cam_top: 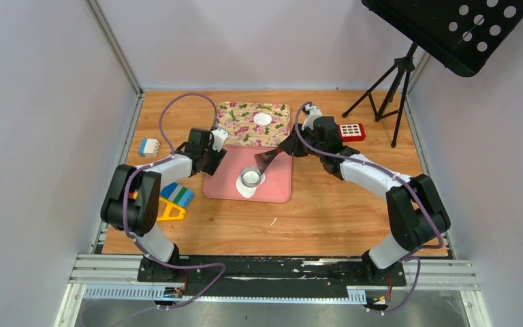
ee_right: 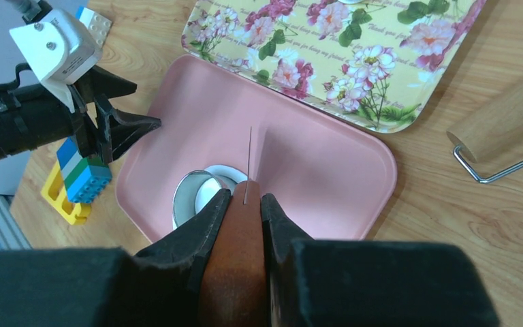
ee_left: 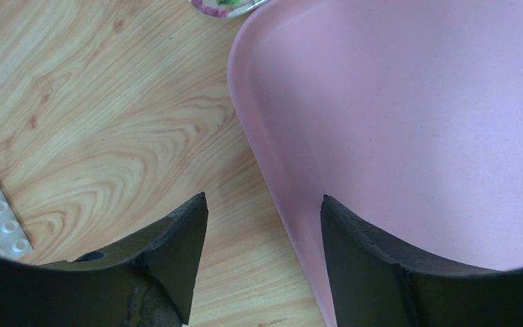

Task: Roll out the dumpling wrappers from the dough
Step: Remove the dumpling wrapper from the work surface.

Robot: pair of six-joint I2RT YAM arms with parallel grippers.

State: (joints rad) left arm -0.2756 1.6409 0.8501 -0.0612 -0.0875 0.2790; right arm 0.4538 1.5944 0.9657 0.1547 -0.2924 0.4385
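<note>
A metal ring cutter (cam_top: 250,178) stands on a white dough sheet (cam_top: 244,191) on the pink board (cam_top: 272,187). One round dumpling wrapper (cam_top: 263,118) lies on the floral tray (cam_top: 235,126). My right gripper (ee_right: 245,197) is shut on the brown handle of a scraper (ee_right: 242,259), and its thin blade (cam_top: 267,161) hangs just above the board beside the ring cutter (ee_right: 185,197). Dough (ee_right: 209,191) shows inside the ring. My left gripper (ee_left: 264,204) is open and empty, straddling the left edge of the pink board (ee_left: 381,122).
A wooden rolling pin (ee_right: 504,119) lies right of the board. A red keypad box (cam_top: 351,131) sits behind my right arm. Toy blocks (cam_top: 173,201) and a white-blue brick (cam_top: 149,147) are at the left. A tripod stand (cam_top: 395,88) rises at the back right.
</note>
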